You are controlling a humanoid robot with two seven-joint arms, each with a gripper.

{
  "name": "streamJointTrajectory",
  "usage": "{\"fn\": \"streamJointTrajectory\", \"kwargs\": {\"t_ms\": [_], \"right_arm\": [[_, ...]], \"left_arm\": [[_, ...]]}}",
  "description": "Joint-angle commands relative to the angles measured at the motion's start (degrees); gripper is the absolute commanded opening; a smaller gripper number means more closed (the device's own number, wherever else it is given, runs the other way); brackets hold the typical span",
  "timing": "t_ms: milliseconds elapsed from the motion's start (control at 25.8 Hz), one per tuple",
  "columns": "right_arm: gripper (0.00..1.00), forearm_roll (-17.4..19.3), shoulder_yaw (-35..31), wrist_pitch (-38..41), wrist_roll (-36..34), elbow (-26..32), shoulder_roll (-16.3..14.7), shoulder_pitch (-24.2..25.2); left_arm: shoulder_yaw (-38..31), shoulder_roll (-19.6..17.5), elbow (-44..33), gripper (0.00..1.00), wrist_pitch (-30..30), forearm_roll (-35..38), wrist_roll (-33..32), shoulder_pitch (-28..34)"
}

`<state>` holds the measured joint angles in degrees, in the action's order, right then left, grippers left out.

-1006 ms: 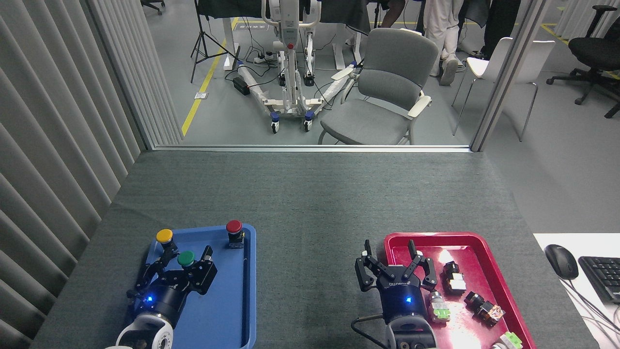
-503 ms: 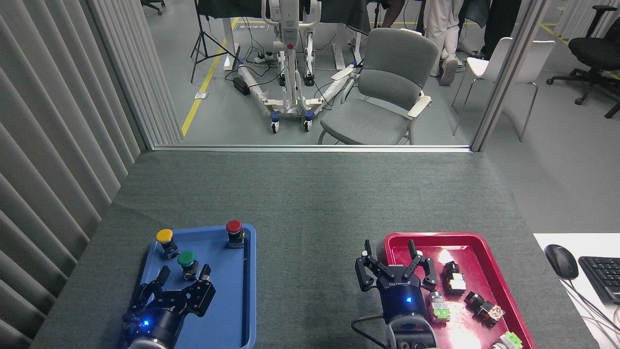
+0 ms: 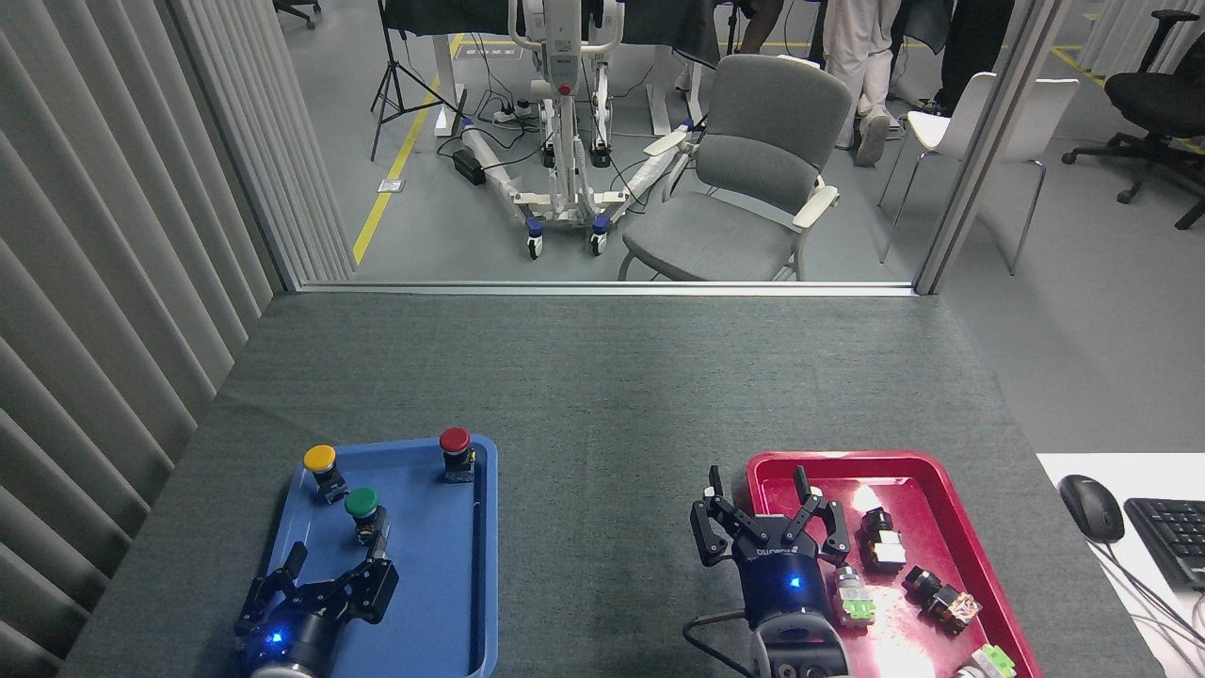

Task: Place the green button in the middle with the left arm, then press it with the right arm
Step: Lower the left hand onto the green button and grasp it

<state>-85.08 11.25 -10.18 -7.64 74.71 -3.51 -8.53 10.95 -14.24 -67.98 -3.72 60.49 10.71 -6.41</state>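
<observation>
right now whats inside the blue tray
Three push buttons stand in the blue tray: the yellow button, the green button and the red button. The left gripper, open, hangs over the tray's near end and covers the floor beneath it.

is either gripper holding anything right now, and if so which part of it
Nothing is held. The left gripper is open, short of the green button in the blue tray. The right gripper is open and empty.

A lab: equipment stand [image 3: 563,113] (wheeled), office chairs [image 3: 744,179].
</observation>
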Motion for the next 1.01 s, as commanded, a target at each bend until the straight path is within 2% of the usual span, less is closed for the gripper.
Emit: {"fn": "streamJointTrajectory", "kwargs": {"t_ms": [0,155,503,774,967], "right_arm": [[1.0,0.0,0.09,-0.1,-0.01,0.0,0.0,0.0],[1.0,0.0,0.09,-0.1,-0.01,0.0,0.0,0.0],[1.0,0.0,0.0,-0.02,-0.01,0.0,0.0,0.09],[1.0,0.0,0.0,-0.1,-0.09,0.0,0.0,0.09],[1.0,0.0,0.0,0.16,-0.09,0.0,-0.09,0.09]], "left_arm": [[-0.06,0.09,2.5,1.0,-0.24,0.15,0.27,-0.89],[0.12,1.32,5.58,1.0,-0.24,0.24,0.27,-2.73],[0.56,1.67,8.83,1.0,-0.33,0.68,0.36,-5.46],[0.56,4.31,10.41,1.0,-3.49,8.85,0.62,-7.3],[0.56,5.27,13.23,0.99,-3.84,10.17,0.89,-9.5]]}}
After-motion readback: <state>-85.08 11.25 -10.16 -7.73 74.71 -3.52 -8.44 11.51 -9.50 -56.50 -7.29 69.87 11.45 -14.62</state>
